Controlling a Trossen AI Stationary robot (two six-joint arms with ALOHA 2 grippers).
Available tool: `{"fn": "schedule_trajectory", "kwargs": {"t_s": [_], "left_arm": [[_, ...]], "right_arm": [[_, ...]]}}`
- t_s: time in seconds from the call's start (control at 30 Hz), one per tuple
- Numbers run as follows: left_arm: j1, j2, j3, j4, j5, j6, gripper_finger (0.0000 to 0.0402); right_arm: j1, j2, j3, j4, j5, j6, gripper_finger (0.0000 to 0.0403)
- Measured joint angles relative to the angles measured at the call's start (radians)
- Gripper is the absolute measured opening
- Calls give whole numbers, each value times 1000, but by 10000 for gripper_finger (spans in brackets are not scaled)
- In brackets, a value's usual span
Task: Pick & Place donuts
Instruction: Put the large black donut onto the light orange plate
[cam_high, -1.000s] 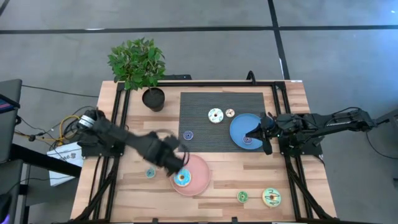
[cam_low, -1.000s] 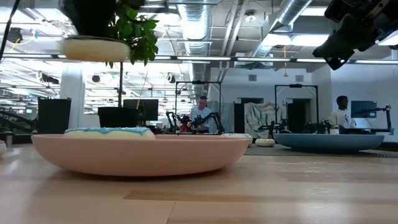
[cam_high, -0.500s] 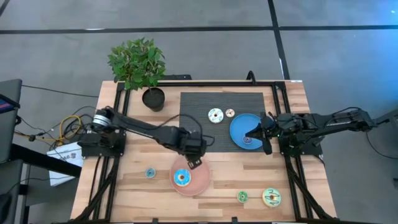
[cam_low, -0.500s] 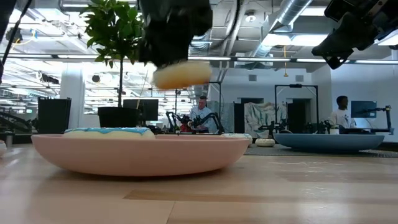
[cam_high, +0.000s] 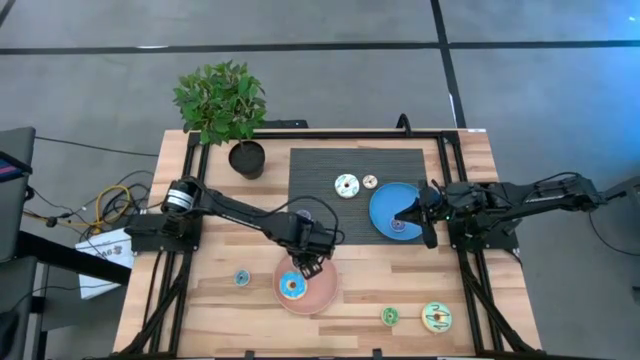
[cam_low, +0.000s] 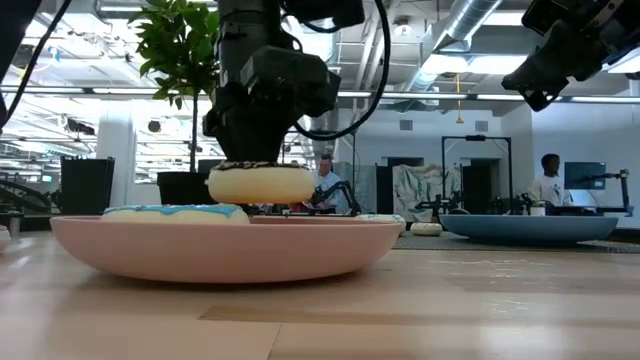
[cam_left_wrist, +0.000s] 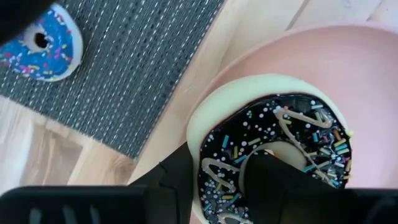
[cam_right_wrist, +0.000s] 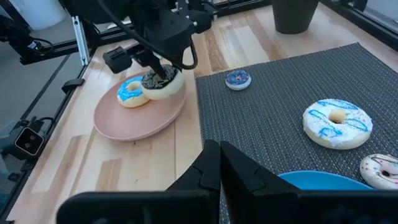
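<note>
My left gripper (cam_high: 308, 262) points down over the pink plate (cam_high: 325, 293), shut on a dark brown frosted donut (cam_left_wrist: 292, 134) with sprinkles. The donut sits low at the plate's far side (cam_low: 260, 185), next to a blue frosted donut (cam_high: 292, 287) that lies flat on the plate. I cannot tell whether the held donut touches the plate. My right gripper (cam_high: 430, 215) waits shut at the right, over the blue plate (cam_high: 385, 205). A white donut (cam_high: 346, 185), a small cream one (cam_high: 369, 181) and a small blue one (cam_left_wrist: 46, 43) lie on the dark mat (cam_high: 400, 165). My left gripper has one finger (cam_left_wrist: 267, 177) in the donut's hole and the other (cam_left_wrist: 177, 180) outside the ring, pinching the ring's wall (cam_left_wrist: 214, 168) between them. The fingers come from above, pointing down. The donut stays level, frosting up, just over the plate's far side.
A potted plant (cam_high: 222, 105) stands at the far left. A small blue donut (cam_high: 242, 278) lies left of the pink plate, a small green one (cam_high: 390, 316) and a green-yellow one (cam_high: 436, 317) near the front right. A small purple donut (cam_high: 398, 227) lies on the blue plate.
My left gripper has carried the dark brown donut toward the table's right edge, over the pink plate, and then down until it is just above the plate beside the blue donut. The gripper has turned as it went. The donut stays level.
</note>
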Motion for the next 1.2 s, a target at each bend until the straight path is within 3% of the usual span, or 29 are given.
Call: {"fn": "schedule_trajectory", "kwargs": {"t_s": [0.4,0.87,1.2], "left_arm": [[-1,1,0,-16,42,-54,108],[-4,1,0,-60,87,-90,181],[-4,1,0,-80,127,-90,197]], "right_arm": [[0,0,0,-3,0,-1,0],[0,0,0,-3,0,-1,0],[0,0,0,-3,0,-1,0]]}}
